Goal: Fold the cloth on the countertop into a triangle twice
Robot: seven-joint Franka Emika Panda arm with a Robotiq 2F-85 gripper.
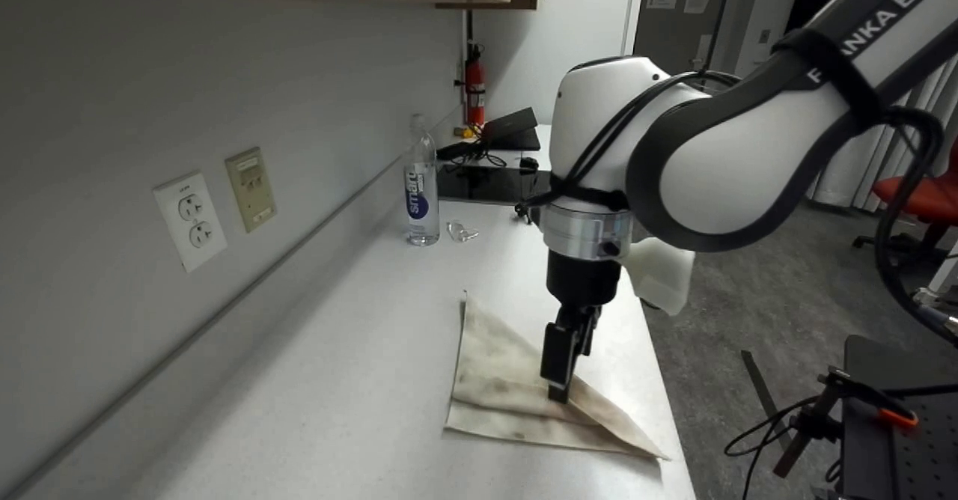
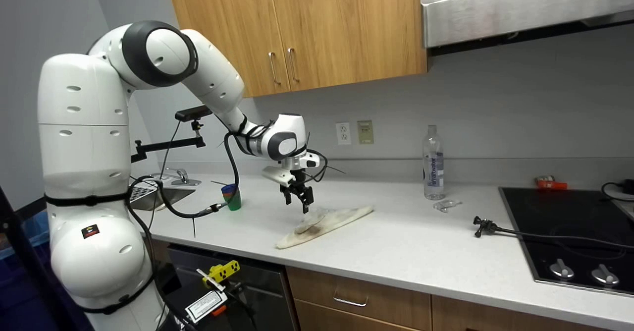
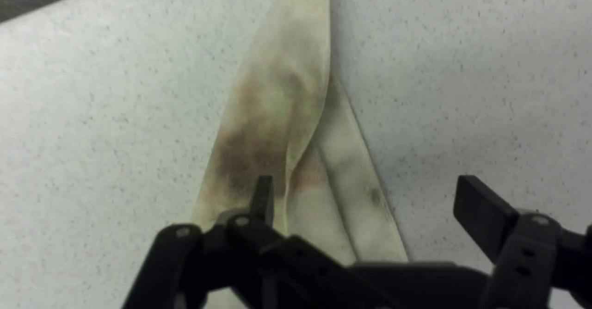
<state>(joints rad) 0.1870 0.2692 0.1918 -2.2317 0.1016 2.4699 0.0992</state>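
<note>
The cloth lies partly folded on the countertop; the gripper hangs above the cloth, jaws parted and empty, presumably to take an edge; the bottle stands apart from the cloth, apparently leaving folding room.

The speckled countertop carries a stained cloth, a bottle and a green cup.

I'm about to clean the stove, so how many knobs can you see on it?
2: a left knob and a right knob, along the front of the stove in an exterior view. The stove runs out of frame, so others may be hidden.
</note>
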